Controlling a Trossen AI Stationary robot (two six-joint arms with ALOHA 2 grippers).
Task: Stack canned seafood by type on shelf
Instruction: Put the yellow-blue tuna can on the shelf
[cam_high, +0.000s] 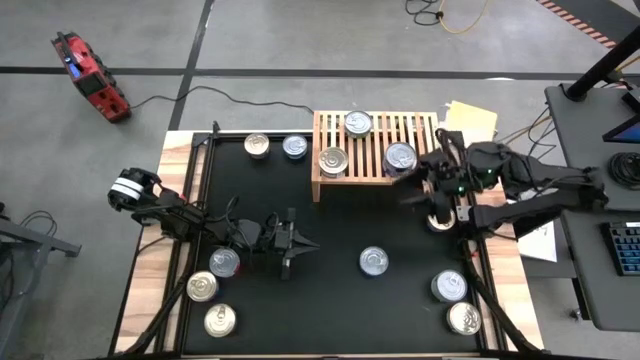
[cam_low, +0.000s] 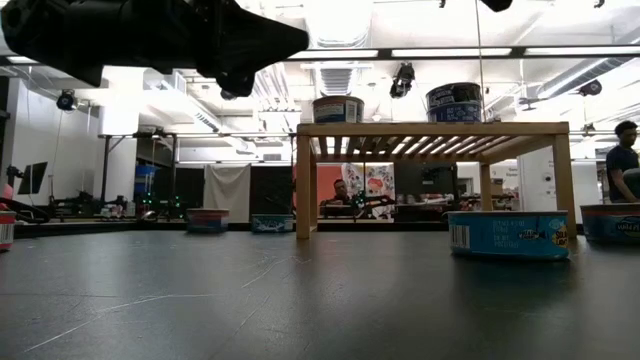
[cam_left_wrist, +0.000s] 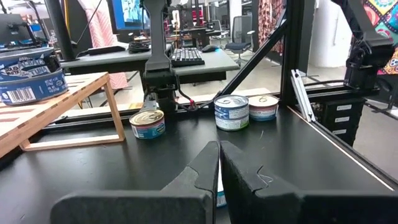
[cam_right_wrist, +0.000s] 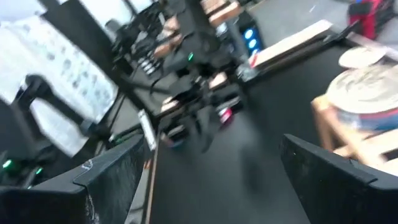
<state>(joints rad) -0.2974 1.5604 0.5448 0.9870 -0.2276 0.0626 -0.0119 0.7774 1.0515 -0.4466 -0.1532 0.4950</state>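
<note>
Up on the low light-wood slatted shelf (cam_high: 376, 150), at the far edge of the black mat (cam_high: 330, 300), sit three flat round silver-lidded tins: one at the back (cam_high: 358, 123), one at the front left (cam_high: 333, 161), and a blue-labelled one (cam_high: 400, 158) near the right end, which in the low view reads as a stack of two blue tins (cam_low: 454, 102). Left of the shelf, two more tins (cam_high: 257, 146) (cam_high: 295, 147) rest on the mat by its far edge. A lone tin (cam_high: 374, 261) lies mid-mat, and a blue-sided tin (cam_high: 449, 286) and a paler tin (cam_high: 464, 318) lie toward the near right corner. Near the left edge three more tins cluster: one with a red side (cam_high: 224, 263), one below it (cam_high: 201, 287) and one nearest the front (cam_high: 219, 320).

My right claw (cam_high: 418, 186) hangs just off the shelf's right end, fingers spread wide and empty; the wrist view shows only open air between them. A tin (cam_high: 441, 218) sits right beside that arm, partly covered by it.

My left claw (cam_high: 305, 243) is held well above the mat's left half, its fingers (cam_left_wrist: 205, 171) pressed together on nothing, pointing toward the right-hand tins.
</note>
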